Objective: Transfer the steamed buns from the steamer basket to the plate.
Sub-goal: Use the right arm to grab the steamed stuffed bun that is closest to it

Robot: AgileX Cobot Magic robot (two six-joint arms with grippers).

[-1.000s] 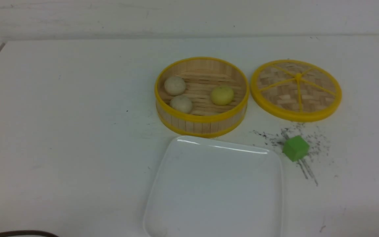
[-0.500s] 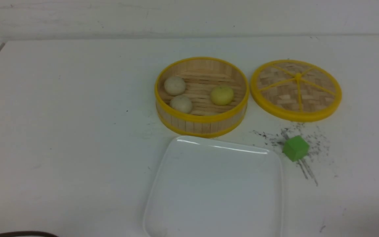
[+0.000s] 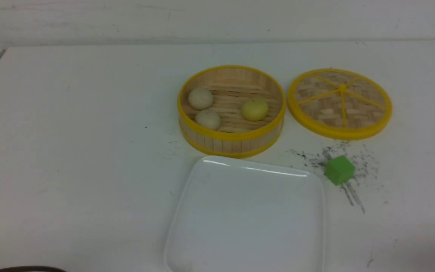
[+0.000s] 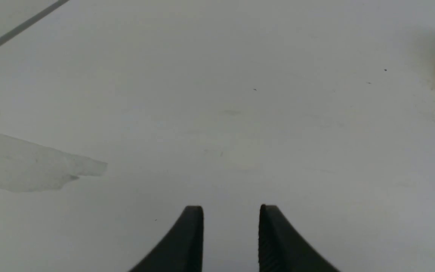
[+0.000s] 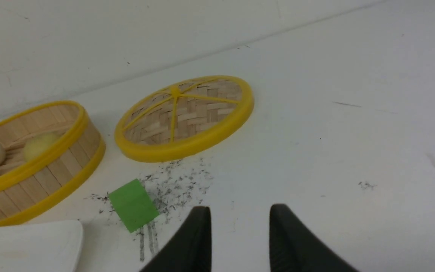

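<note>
A: Reaching in comes first. All three buns [image 3: 207,119] sit in the basket [image 3: 232,145], yellow at three o'clock, two grey near nine. The plate [image 3: 247,211] lies bare at the basket's six o'clock.

B: Grippers?

A: The left gripper [image 4: 231,226] and right gripper [image 5: 240,226] both gape, holding nothing. I'd descend straight over one bun, clear of the rim.

B: The front view shows neither gripper. The left wrist view catches only a sliver of basket.

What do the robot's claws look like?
The left claw and right claw look alike: each has two matte black fingers, wide at the base and curving up to a narrow, blunt tip. Fine ribbing lines an inner face. No cables or markings show on the fingers, and the arms themselves are out of view.
</note>
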